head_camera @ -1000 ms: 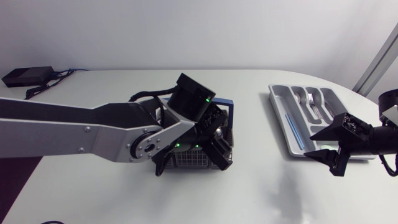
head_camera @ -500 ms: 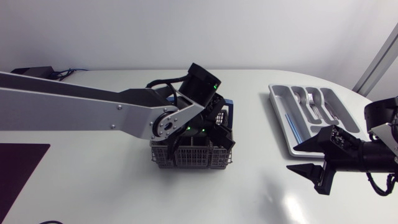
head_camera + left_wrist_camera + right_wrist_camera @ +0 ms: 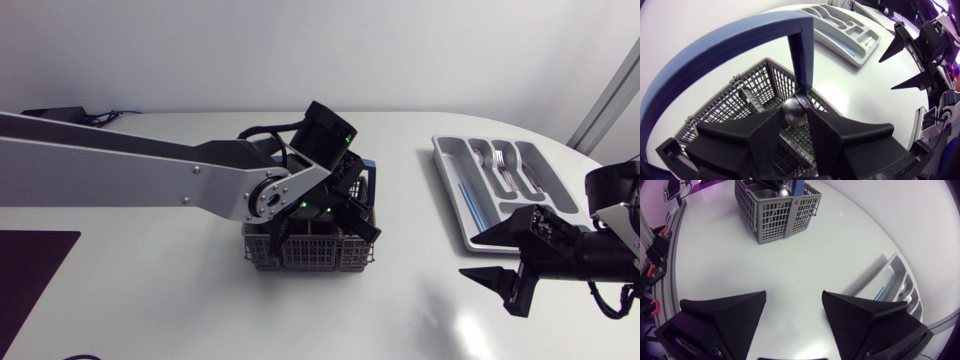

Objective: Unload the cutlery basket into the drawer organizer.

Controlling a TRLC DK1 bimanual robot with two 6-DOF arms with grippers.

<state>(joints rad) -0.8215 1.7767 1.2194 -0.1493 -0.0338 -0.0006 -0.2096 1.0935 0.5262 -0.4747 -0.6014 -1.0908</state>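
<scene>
The grey wire cutlery basket (image 3: 310,248) with its blue handle (image 3: 715,50) stands mid-table. My left gripper (image 3: 338,205) reaches down into the basket. Its two fingers press from both sides on a shiny rounded piece of metal cutlery (image 3: 794,111). The grey drawer organizer (image 3: 462,205) lies at the right with forks (image 3: 505,168) in its middle compartments. My right gripper (image 3: 475,257) hovers open over bare table just in front of the organizer, with nothing between its fingers (image 3: 725,315). Ahead of it, the right wrist view shows the basket (image 3: 777,205) and, to one side, the organizer (image 3: 895,277).
A black box with cables (image 3: 45,122) sits at the back left corner. In the left wrist view my other arm's gripper (image 3: 905,60) stands beyond the basket, beside the organizer (image 3: 840,30). Bare table lies between basket and organizer.
My left arm swung back over the basket, then held there while its fingers drew in on the metal piece. My right gripper backed away from the organizer toward the table's front.
</scene>
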